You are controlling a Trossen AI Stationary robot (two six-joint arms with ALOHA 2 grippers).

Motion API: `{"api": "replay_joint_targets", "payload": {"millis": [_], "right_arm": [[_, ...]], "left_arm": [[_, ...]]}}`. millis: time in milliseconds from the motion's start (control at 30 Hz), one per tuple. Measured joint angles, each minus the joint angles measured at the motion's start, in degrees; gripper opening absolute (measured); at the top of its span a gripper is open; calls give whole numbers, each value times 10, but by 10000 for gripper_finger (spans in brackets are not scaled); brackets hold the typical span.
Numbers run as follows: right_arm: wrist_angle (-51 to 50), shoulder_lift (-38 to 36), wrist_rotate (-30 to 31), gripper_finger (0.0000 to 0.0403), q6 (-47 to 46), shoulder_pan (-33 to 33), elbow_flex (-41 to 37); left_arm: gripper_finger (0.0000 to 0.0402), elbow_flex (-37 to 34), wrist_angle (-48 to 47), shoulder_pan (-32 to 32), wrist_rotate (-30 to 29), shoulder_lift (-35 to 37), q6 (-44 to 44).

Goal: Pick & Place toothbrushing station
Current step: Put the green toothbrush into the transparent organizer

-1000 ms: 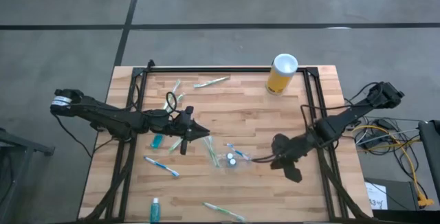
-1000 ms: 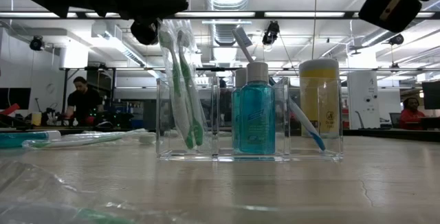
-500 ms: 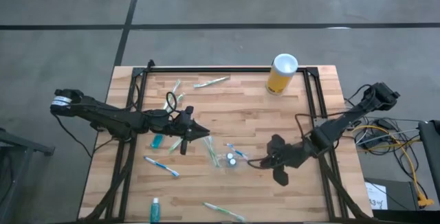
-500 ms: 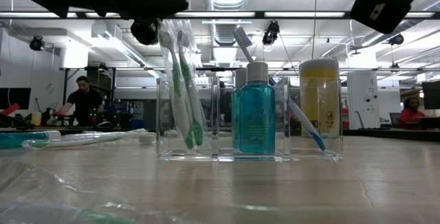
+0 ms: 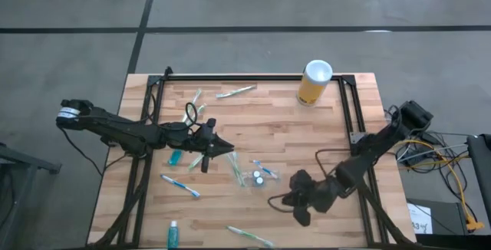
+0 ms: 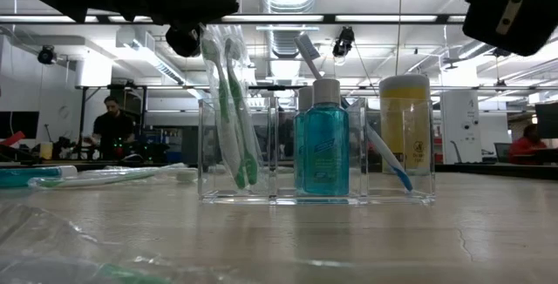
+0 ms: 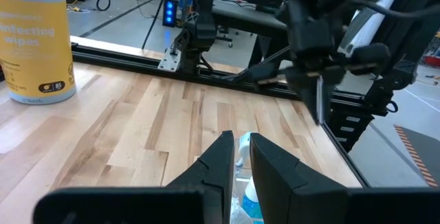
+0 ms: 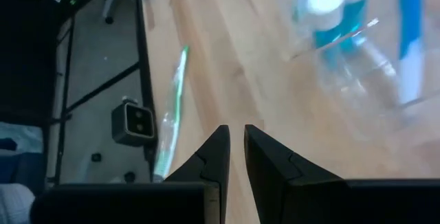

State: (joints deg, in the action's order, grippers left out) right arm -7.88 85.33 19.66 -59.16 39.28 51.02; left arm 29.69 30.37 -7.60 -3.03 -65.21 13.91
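the high view places the clear cup (image 5: 255, 178) mid-table, with the left gripper (image 5: 224, 150) just beside it on one side and the right gripper (image 5: 285, 201) near it on the other, toward the table's front edge. only the low view shows the cup (image 6: 316, 152) split into compartments: two green brushes (image 6: 232, 110) stand in one, two teal tubes (image 6: 321, 149) with white caps in the middle, a blue brush (image 6: 384, 158) leaning in the third. the yellow canister (image 6: 405, 123) stands behind it there, while from above the canister (image 5: 313, 82) sits well apart by the far rail. the left wrist view shows that gripper's fingers (image 7: 216, 165) nearly together with only a thin gap, holding nothing, a tube's cap just past them. the right wrist view shows its fingers (image 8: 214, 159) likewise close-set and empty over bare wood, the cup (image 8: 350, 52) ahead and a loose green brush (image 8: 170, 117) beside the table's edge. loose brushes lie around the table in the high view, including a blue one (image 5: 180, 185) and a tube (image 5: 173, 235) at the front edge. bare wood lies open between cup and canister.
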Motion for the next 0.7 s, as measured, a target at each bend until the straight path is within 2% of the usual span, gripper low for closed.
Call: {"api": "replay_joint_targets", "payload": {"millis": [367, 500, 700], "right_arm": [[-6, 139, -4, 44, -82, 33, 66], [5, 162, -4, 55, -82, 44, 67], [78, 186, -1, 83, -73, 69, 67]], "left_arm": [[53, 0, 0, 0, 0, 0, 0], [53, 0, 0, 0, 0, 0, 0], [53, 0, 0, 0, 0, 0, 0]]}}
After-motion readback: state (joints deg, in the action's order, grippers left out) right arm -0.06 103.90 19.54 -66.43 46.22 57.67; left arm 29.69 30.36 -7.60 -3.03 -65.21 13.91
